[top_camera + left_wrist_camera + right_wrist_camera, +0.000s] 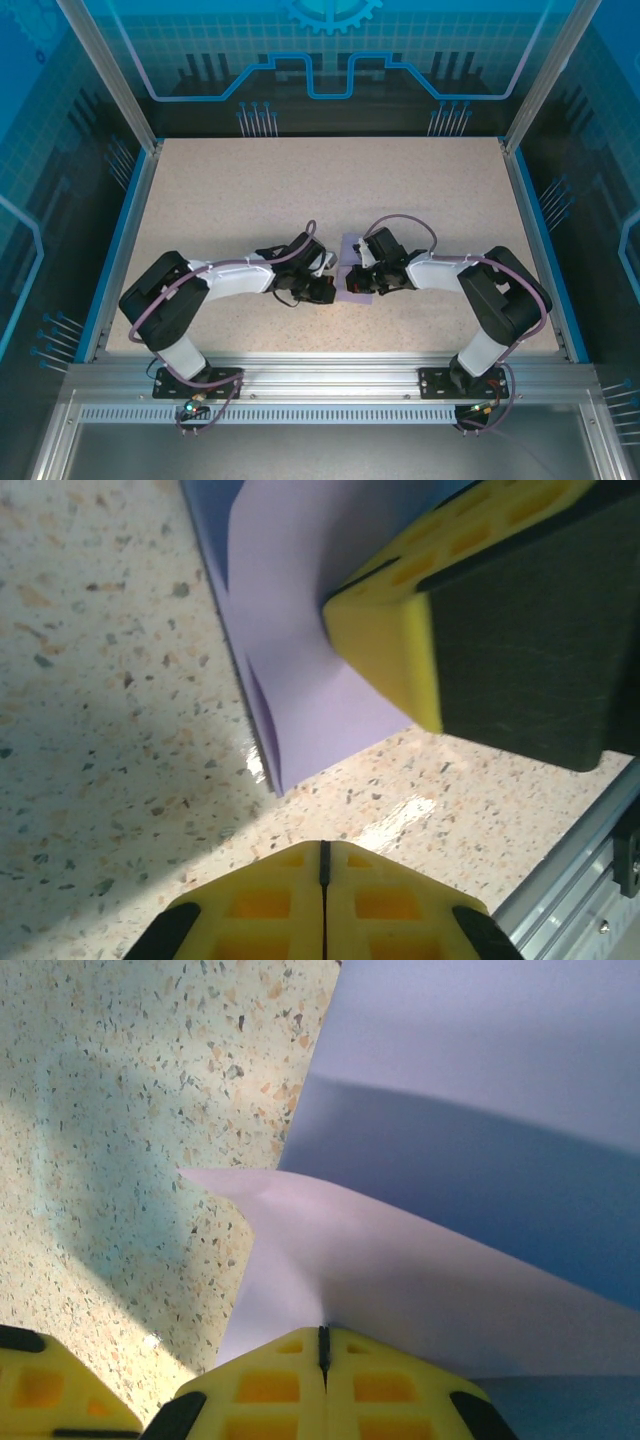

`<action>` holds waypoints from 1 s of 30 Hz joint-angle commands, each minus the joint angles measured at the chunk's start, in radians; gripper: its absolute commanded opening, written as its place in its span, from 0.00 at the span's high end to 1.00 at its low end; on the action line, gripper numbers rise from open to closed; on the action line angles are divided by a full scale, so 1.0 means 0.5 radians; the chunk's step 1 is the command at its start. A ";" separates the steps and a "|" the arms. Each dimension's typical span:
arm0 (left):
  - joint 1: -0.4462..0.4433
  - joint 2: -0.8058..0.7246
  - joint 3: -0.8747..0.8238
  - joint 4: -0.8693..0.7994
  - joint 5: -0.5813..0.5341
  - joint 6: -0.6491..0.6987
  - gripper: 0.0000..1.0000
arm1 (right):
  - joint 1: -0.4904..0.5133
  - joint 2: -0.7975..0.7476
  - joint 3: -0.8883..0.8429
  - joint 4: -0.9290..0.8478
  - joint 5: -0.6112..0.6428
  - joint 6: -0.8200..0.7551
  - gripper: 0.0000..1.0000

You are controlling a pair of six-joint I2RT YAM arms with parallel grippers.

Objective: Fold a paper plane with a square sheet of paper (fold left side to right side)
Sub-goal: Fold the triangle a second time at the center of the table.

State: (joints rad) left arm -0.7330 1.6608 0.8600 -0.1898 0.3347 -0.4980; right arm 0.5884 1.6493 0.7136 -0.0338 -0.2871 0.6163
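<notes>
Claws both closed tight: my right claw (322, 1332) pinches a raised flap of the square sheet of paper (400, 1260) mid-table (100, 1110), while my left claw (325, 848) sits empty beside its corner.

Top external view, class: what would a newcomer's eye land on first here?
A lavender paper sheet lies in the middle of the speckled table, where both pincers meet. The right pincer is shut on a lifted, curling flap of it. The left pincer, shut and empty, is just beside the sheet's edge.

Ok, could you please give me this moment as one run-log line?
left gripper: shut, empty | right gripper: shut on square sheet of paper, edge lifted off table
</notes>
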 commanded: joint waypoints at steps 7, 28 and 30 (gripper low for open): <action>0.060 0.193 0.186 0.008 0.097 0.026 0.90 | 0.017 0.026 -0.022 -0.117 0.009 0.010 1.00; 0.074 0.421 0.249 -0.038 -0.031 0.044 0.90 | 0.029 0.030 -0.001 -0.146 0.008 0.010 1.00; 0.071 0.428 0.218 -0.037 -0.031 0.022 0.91 | 0.029 0.030 0.017 -0.162 0.015 -0.001 1.00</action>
State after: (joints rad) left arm -0.7021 1.8393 0.9756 -0.1726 0.3641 -0.4957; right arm 0.5900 1.6493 0.7147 -0.0364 -0.2878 0.6201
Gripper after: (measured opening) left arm 0.090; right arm 0.044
